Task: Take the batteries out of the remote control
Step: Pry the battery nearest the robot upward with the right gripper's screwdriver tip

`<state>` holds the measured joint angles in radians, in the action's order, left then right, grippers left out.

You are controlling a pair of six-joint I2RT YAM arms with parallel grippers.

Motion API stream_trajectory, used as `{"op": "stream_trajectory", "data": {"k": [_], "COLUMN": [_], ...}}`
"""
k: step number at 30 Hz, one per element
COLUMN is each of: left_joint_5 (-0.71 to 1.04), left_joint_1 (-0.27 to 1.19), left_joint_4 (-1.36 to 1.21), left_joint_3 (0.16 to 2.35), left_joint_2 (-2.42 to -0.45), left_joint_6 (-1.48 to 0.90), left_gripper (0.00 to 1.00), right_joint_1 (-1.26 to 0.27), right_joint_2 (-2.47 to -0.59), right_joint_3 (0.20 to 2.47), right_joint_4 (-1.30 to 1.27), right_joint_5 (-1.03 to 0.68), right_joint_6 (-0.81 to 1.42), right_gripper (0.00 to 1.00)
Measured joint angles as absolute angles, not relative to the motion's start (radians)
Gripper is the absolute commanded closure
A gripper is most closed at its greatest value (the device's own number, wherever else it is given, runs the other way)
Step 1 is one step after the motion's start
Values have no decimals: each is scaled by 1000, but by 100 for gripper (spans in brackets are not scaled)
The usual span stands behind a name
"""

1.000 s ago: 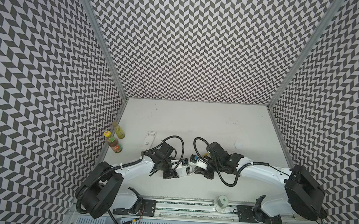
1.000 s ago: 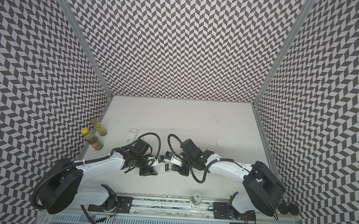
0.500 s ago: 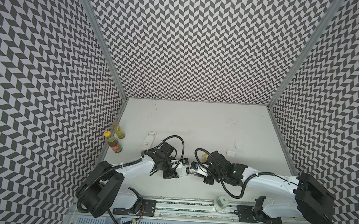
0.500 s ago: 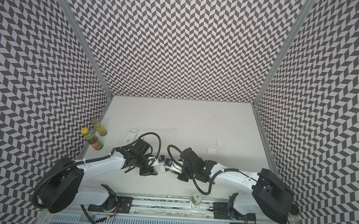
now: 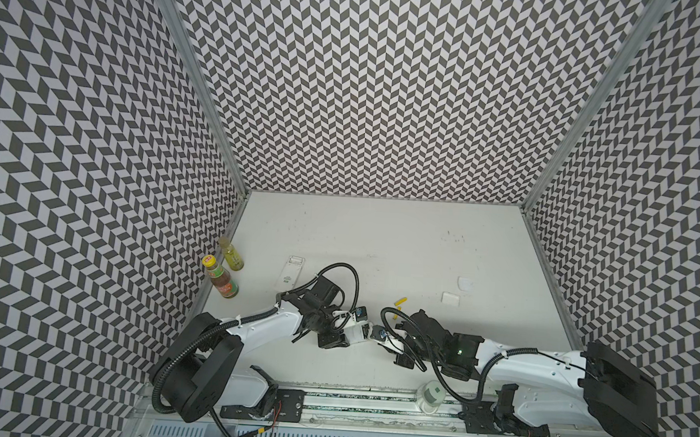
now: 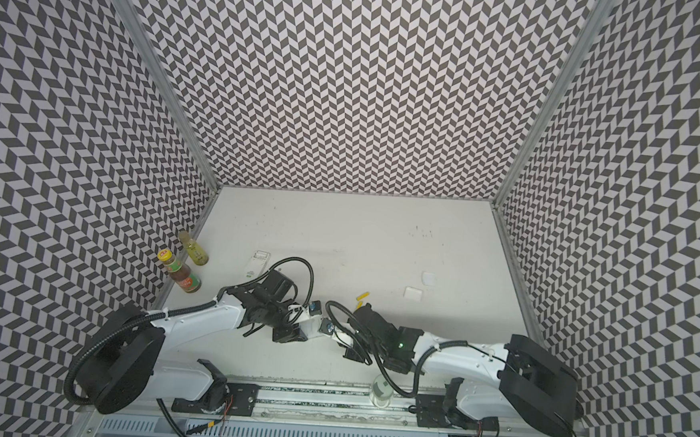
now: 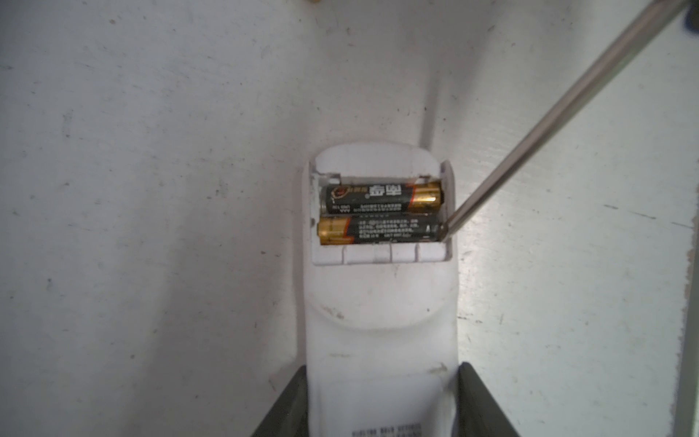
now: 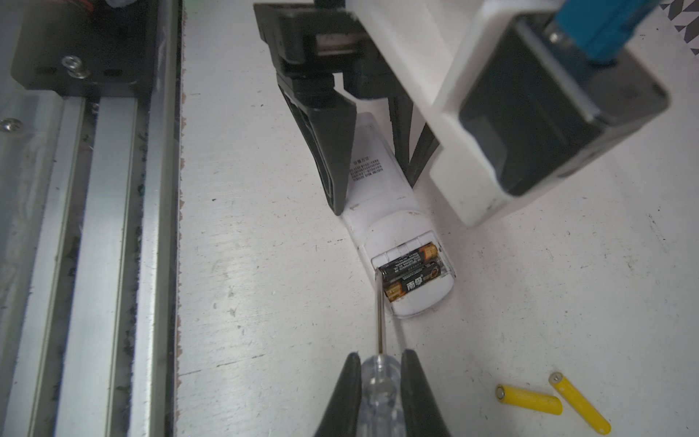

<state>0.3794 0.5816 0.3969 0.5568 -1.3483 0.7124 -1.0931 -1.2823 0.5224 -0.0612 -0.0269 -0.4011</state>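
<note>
Across the white table (image 5: 380, 238), close to the front rail at mid-width, shows both arms meeting tip to tip. Clamps the white remote (image 7: 378, 310) in the left gripper (image 7: 381, 367), fingers partway apart and pressed on both long sides of its body. Pinches the clear handle of the screwdriver (image 8: 379, 382) in the right gripper (image 8: 381, 359), fingers nearly together around it. Shows a second remote (image 5: 291, 272), also white, flat on the table just beyond the left arm on its far side. Stands two bottles by the left wall: the farther bottle (image 5: 231, 256) with yellow-green liquid, the nearer bottle (image 5: 221, 280) with brown contents, a yellow cap and a red label. Carries a small clear cup (image 5: 429, 395) on the front rail, right of centre; cannot tell its contents. Shows a flat white piece (image 5: 450, 297) and a rounder white piece (image 5: 465, 283) just apart on the right half of the table. Exposes the open compartment (image 7: 382, 253) at the held remote's free end. Holds two black, gold-ended cells in it, side by side and head to tail: outer battery (image 7: 382, 198), inner battery (image 7: 378, 230). Touches the screwdriver's metal tip to the black end of the inner battery, at the compartment's rail-side wall. Shows one yellow battery (image 8: 527, 399) and another yellow battery (image 8: 578, 401) loose on the table, close together, just beyond the right gripper on its far side.
</note>
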Motion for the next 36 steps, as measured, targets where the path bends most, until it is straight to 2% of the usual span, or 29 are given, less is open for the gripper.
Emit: {"op": "stream_trajectory", "data": {"k": [11,22,26,30,31,36], "left_joint_5": [368,368,368,368,368,369], "left_joint_1": [577,576,576,576,576,575], "left_joint_4": [381,378,377,377,377,377], "left_joint_3": [557,557,557,557,557,558], "left_joint_2": [-1348,-1348,-1348,-1348,-1348,-1348], "left_joint_6": [698,710,710,709,709,704], "left_gripper": [67,66,54,50,51,69], "right_joint_1": [-1096,-1073,-1070,-1059,-1056,-1044], "right_joint_2": [-1256,-1244,-1242,-1212,-1202,-1158], "right_joint_3": [522,522,520,505,505,505], "right_joint_4": [-101,-216,-220,-211,-203,-166], "right_joint_5": [10,158,172,172,165,138], "right_joint_6": [-404,-418,-418,-417,-418,-422], "right_gripper": [100,100,100,100,100,100]}}
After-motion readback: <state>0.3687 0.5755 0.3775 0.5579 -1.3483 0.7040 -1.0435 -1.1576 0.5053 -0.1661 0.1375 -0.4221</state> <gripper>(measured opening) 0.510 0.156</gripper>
